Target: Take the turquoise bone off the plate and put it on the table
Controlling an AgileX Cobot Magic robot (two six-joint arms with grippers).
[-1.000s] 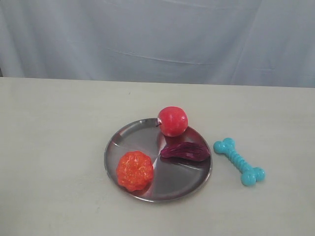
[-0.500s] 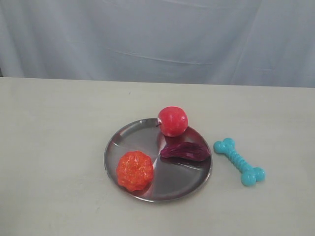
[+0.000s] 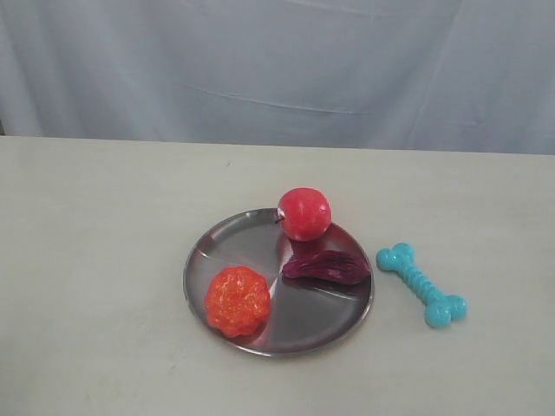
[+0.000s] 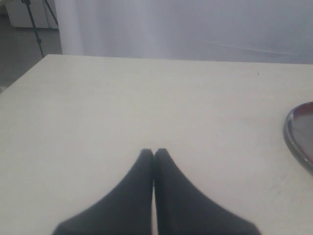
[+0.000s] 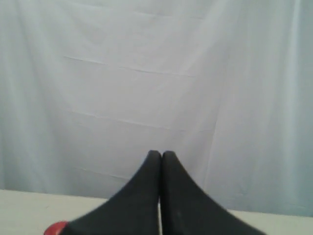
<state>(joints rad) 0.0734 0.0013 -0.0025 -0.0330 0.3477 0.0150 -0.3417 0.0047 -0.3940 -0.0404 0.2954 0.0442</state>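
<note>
- Exterior view: the turquoise bone [image 3: 421, 284] lies flat on the table [image 3: 104, 260], off the plate [image 3: 227, 227] at about its 3 o'clock. It is just beside the rim and does not touch it, and its long axis runs from 10 o'clock to 4 o'clock.
- On the plate, a red ball [image 3: 303, 213] sits at the rim near 1 o'clock, an orange bumpy ball [image 3: 237, 301] near 8 o'clock and a dark purple toy [image 3: 326, 266] near 3 o'clock.
- Bare tabletop surrounds the plate and is widest toward 9 o'clock. The table's far edge meets a pale curtain [image 3: 277, 69] at 12 o'clock.
- Neither arm shows in the exterior view.
- Left wrist view: the left gripper [image 4: 153, 152] has its dark jaws pressed tip to tip, holding nothing, over bare table. Only an arc of the plate's rim shows, cut off by the frame. A tripod [image 4: 36, 19] stands beyond the table's corner.
- Right wrist view: the right gripper [image 5: 161, 154] also has its jaws closed together and empty, facing the curtain. A sliver of something red [image 5: 55, 228] is cut off at the frame edge and is too small to identify.
</note>
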